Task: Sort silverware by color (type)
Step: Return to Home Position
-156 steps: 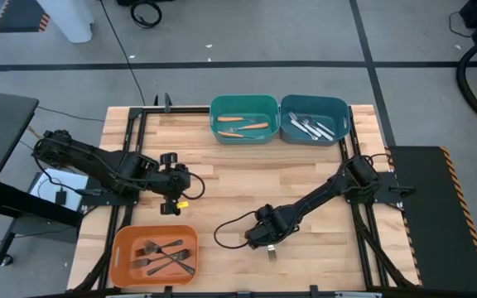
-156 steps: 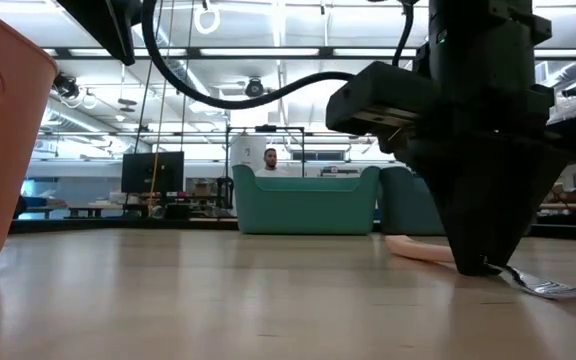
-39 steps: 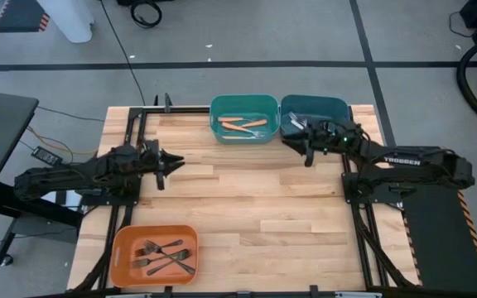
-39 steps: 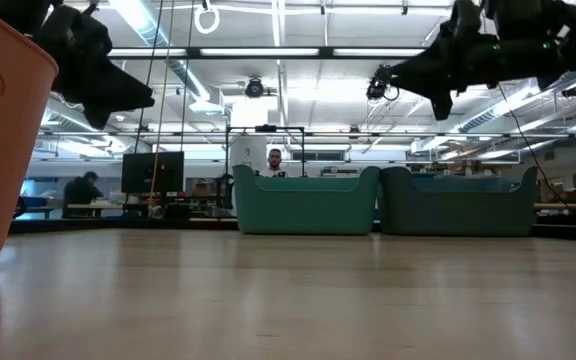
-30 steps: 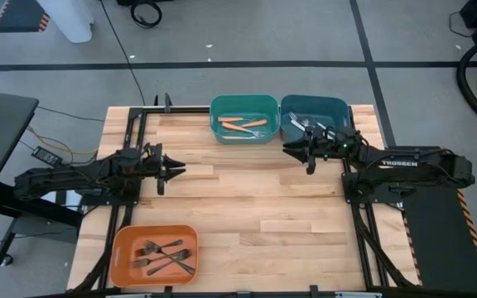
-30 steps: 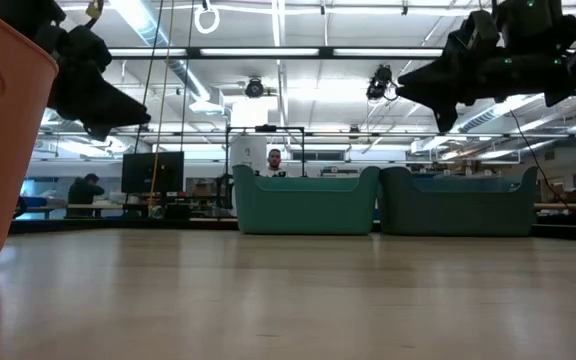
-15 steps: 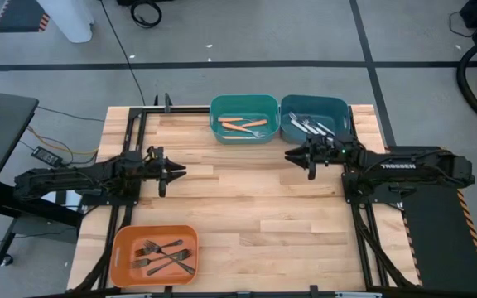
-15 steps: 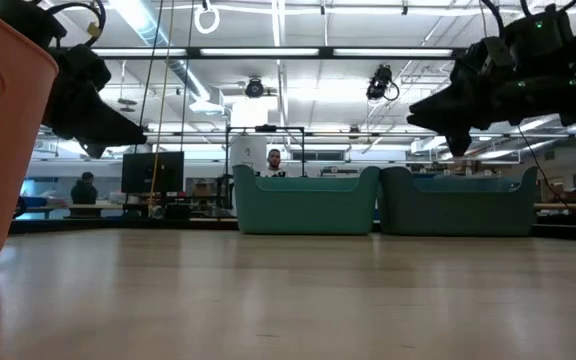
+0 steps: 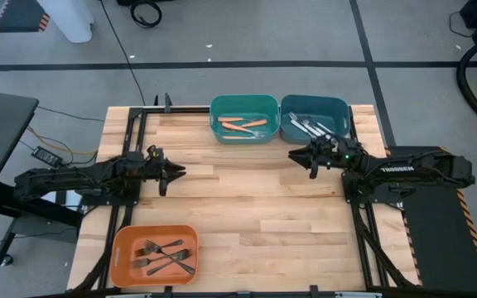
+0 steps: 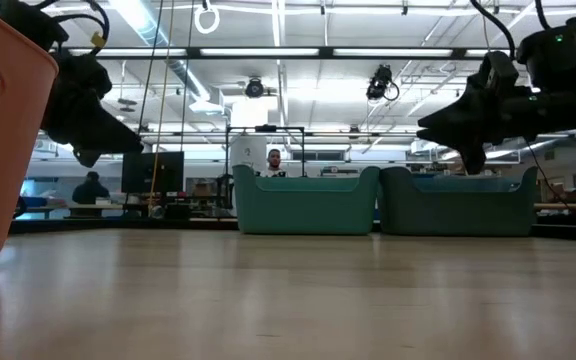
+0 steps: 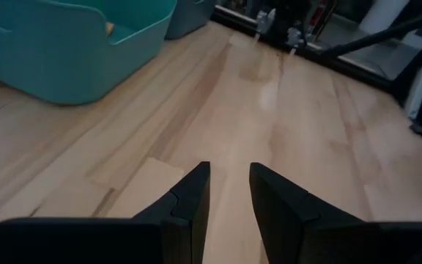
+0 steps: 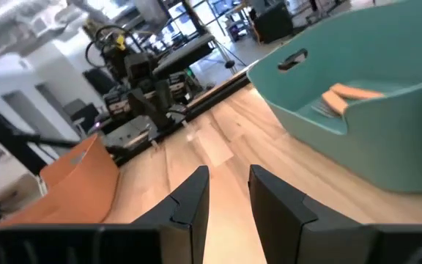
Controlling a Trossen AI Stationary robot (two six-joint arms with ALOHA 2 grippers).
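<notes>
Forks [image 9: 166,255] (black, crossed) lie in orange bin [image 9: 155,228].

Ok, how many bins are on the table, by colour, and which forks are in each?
1 teal bin, with orange forks
1 blue bin, with silver forks
1 orange bin, with black forks
Total: 3 bins

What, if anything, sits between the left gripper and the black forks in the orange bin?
Nothing visible. Only bare table lies between the left gripper and the orange bin; the black forks lie inside it, uncovered from above. The right gripper hangs beside the blue bin.
</notes>
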